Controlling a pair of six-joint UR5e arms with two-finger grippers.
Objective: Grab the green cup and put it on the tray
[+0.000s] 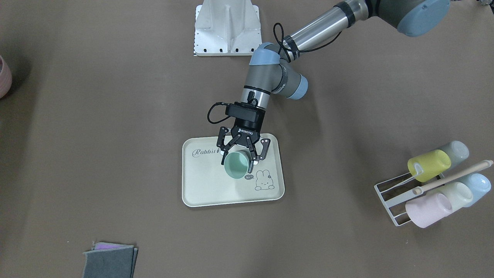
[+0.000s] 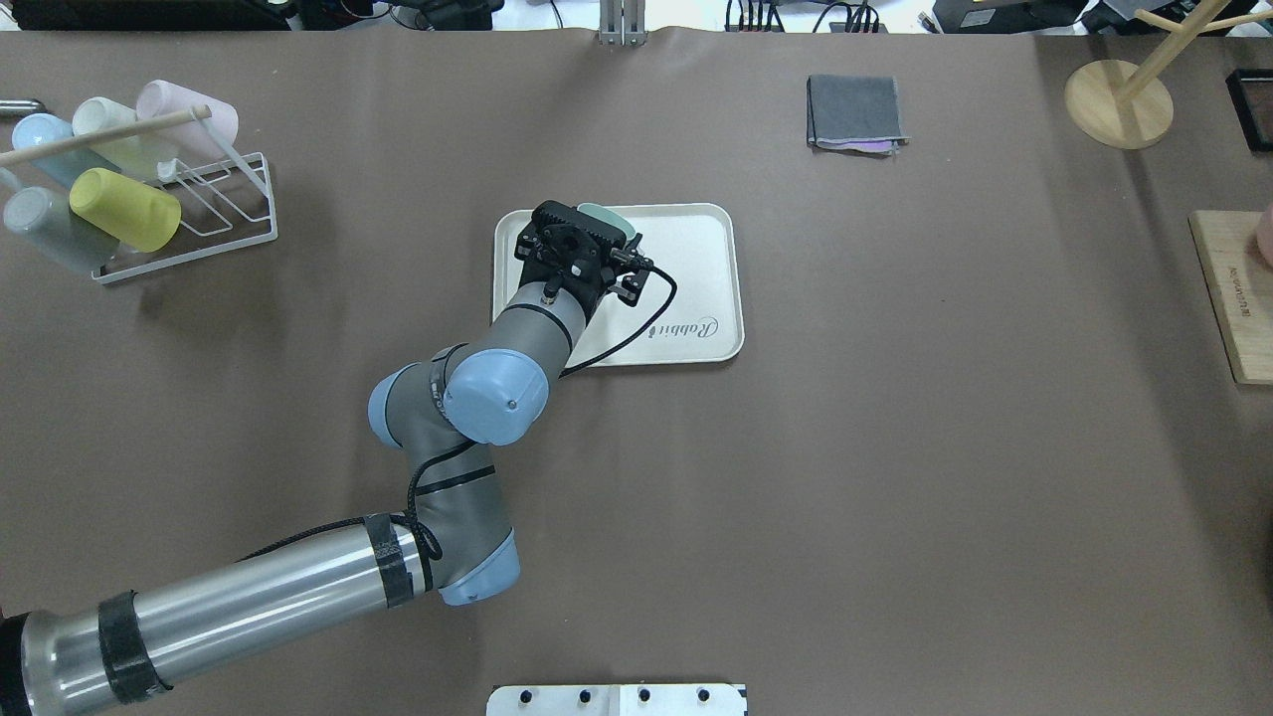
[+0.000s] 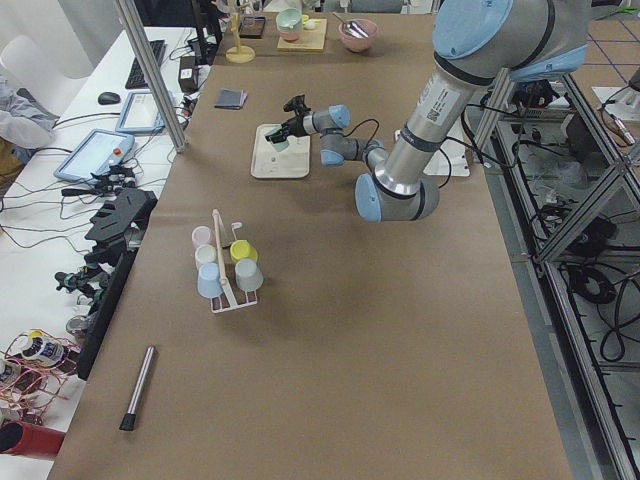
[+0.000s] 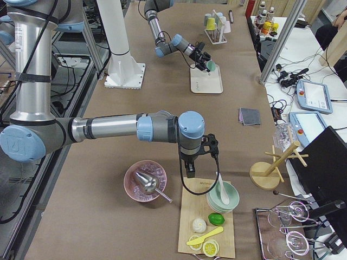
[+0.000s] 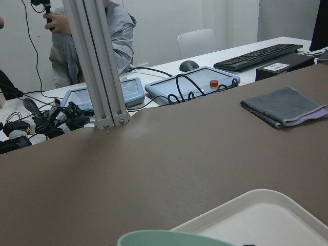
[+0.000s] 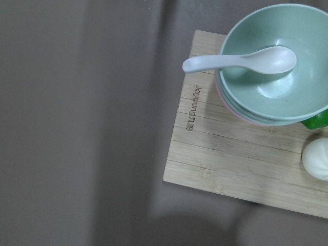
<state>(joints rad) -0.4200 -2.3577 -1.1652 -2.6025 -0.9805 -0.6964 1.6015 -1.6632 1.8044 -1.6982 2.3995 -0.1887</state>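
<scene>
Exterior front-facing view, read from its left edge: a pink bowl (image 1: 4,77) sits far from the tray (image 1: 208,187), half out of frame. A folded grey cloth (image 1: 110,262) lies well off the tray's left corner on the operators' side. Neither has a part in the job.

At centre the tray lies flat, its "Rabbit" script along the side nearest the robot. The left gripper (image 1: 237,165) comes in over that rim. Its fingers (image 1: 223,156) are spread about as wide as the green cup (image 1: 235,172) and pressed to opposite sides of its body. I judge the hold is taken on the wall, from the side, so that the base is free to meet the tray and the rim is not pinched.

The cup is over the tray's middle, between the script and the bunny drawing (image 1: 264,181). Whether its base touches the tray or hangs just above it I cannot tell. Its long axis is tilted, mouth leaning toward the operators' side, so the steep camera looks into it. The left wrist view agrees, showing only the rim's arc low in frame, with the tray's corner beside it.

Well to the right of the tray, a white wire rack (image 1: 388,195) carries the other cups on their sides, a yellow cup (image 1: 428,165) among them, likely parked there out of the way. The right gripper (image 4: 188,170) hangs far from the tray above a wooden board (image 6: 230,159). Its fingers stand wide open.
</scene>
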